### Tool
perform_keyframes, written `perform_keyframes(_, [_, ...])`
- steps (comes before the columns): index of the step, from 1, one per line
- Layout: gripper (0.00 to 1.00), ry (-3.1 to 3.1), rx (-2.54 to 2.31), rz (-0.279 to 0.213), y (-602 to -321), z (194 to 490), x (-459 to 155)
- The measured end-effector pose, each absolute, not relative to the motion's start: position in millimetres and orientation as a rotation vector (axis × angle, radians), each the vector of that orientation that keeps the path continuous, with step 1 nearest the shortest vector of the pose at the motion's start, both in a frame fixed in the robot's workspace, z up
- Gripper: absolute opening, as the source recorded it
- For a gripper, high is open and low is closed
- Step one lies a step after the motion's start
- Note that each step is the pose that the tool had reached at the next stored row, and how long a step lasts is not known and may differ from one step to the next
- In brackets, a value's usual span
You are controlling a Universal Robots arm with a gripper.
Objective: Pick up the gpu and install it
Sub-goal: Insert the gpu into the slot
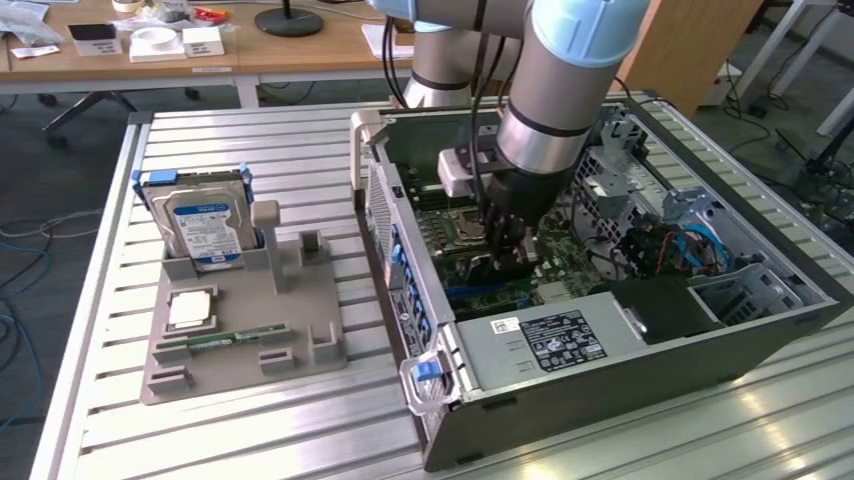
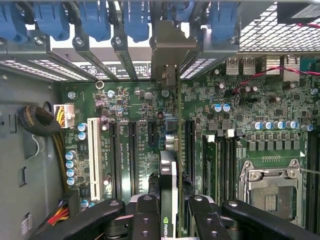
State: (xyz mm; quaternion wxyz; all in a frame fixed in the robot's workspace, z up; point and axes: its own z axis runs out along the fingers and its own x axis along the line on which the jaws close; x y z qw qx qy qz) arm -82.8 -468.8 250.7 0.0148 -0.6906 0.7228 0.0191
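In the exterior view we see the robot arm (image 1: pixel 561 90) reaching down into the open computer case (image 1: pixel 747 330), with the gripper (image 1: pixel 507 262) low over the green motherboard (image 1: pixel 447 215) near the middle of the case. The graphics card is hard to make out here behind the dark fingers. On the case's power supply (image 1: pixel 561 340) sits a black label with white print, too small for us to read. To the exterior view's left, a grey holder (image 1: pixel 247 330) on the slatted metal table (image 1: pixel 267 440) carries a hard drive (image 1: pixel 200 228) standing upright with a blue-and-white label, its writing unreadable, and a memory stick (image 1: pixel 220 340) lying flat.

In the wrist view we look straight down the gripper (image 2: pixel 175 215). Its two black fingers (image 2: pixel 145 220) are pinching the graphics card (image 2: pixel 170 190) between them, one on each face. The card stands on edge, running from the fingers toward the case's rear wall, where its silver bracket (image 2: pixel 167 52) sits among the blue slot clips (image 2: pixel 95 20). It is lined up along the black expansion slots (image 2: pixel 132 150), beside a white slot (image 2: pixel 92 155). On the card's black block, just at the fingers, we can read part of a green NVIDIA logo. The empty processor socket (image 2: pixel 270 190) lies off to one side.
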Motion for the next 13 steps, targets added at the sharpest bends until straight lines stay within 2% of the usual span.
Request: perform_keyframes(13, [0.27, 2.249, -2.149, 0.060, -468.7, 248.1, -83.1])
